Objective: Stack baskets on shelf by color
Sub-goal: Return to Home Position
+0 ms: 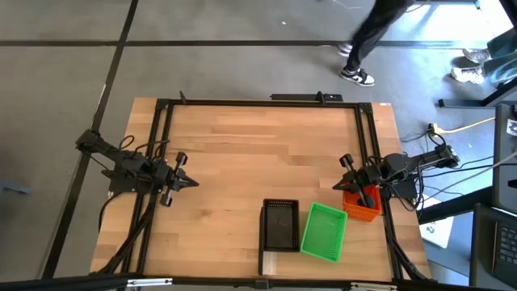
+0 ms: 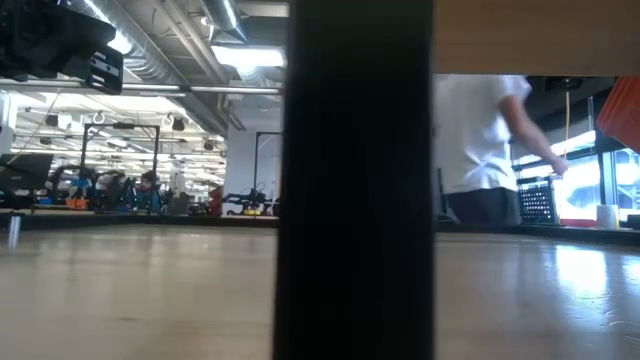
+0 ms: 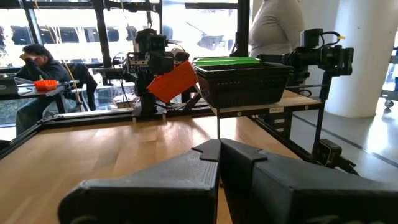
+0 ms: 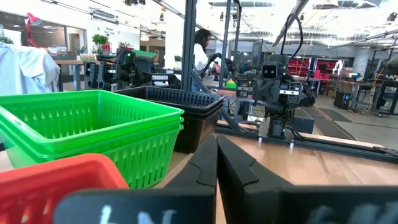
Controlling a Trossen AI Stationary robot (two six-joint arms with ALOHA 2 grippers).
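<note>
While my left gripper (image 3: 219, 149) and right gripper (image 4: 216, 146) sit pinched together, black mesh baskets (image 1: 280, 225) nested beside green stack (image 1: 325, 231); orange basket (image 1: 363, 210) tilted alongside.

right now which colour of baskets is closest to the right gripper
The orange baskets: they sit right beside the right gripper, partly under that arm; the green baskets are farther off, the black baskets farthest.

Right end effector (image 1: 341, 187) partly hides orange baskets (image 1: 360, 214); count prob. unreadable.

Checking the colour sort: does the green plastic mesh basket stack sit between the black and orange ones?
Yes, the green plastic mesh basket stack lies between the black stack and the orange basket.
</note>
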